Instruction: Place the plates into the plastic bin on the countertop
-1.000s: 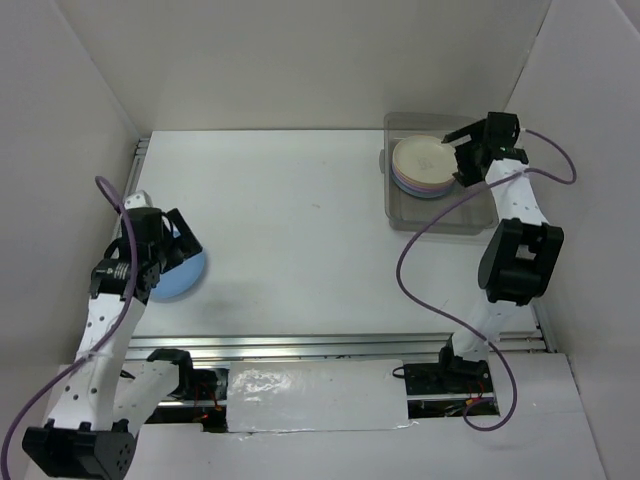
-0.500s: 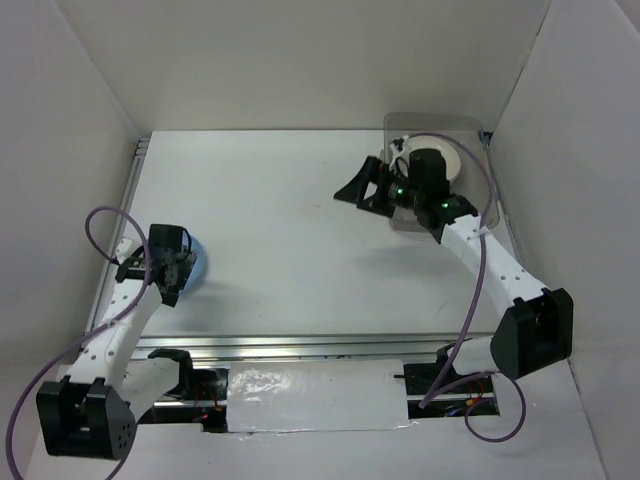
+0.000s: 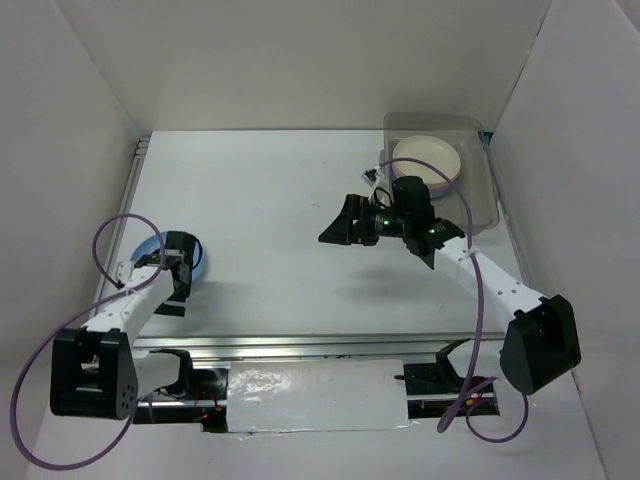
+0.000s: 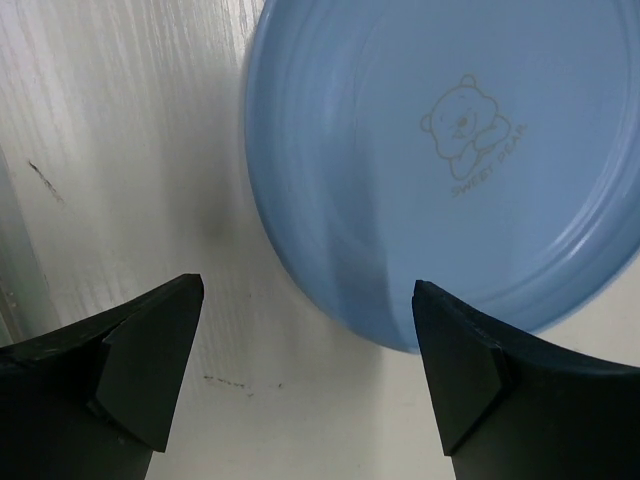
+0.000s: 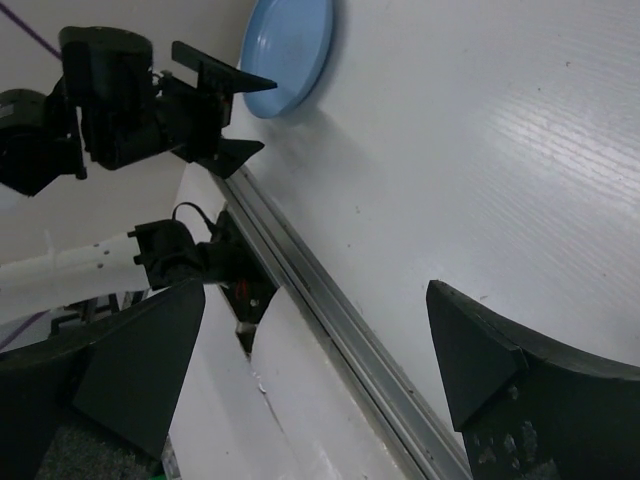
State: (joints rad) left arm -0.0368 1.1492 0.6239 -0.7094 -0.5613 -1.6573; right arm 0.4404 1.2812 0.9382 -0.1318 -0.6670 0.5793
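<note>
Plate first: the blue plate lies flat on the countertop at its near left, and your left gripper sits right at the plate's near rim, jaws spread wide and holding nothing. From the wrist view the plate runs forward and to the right of the gripper, so its rim comes closer to the right-hand finger than to the other. Being round, it gives you no long axis, only an edge to catch. Your left arm is plainly the nearer one. Your right gripper hovers over the middle of the countertop, well apart from the blue plate, jaws likewise spread and empty, pointing towards the left side. Farthest off, in the far right corner, stands the plastic bin, with a cream plate on top of what is stacked inside. I judge the blue plate to be the last one out, and the bin lies clear across the countertop from it
</note>
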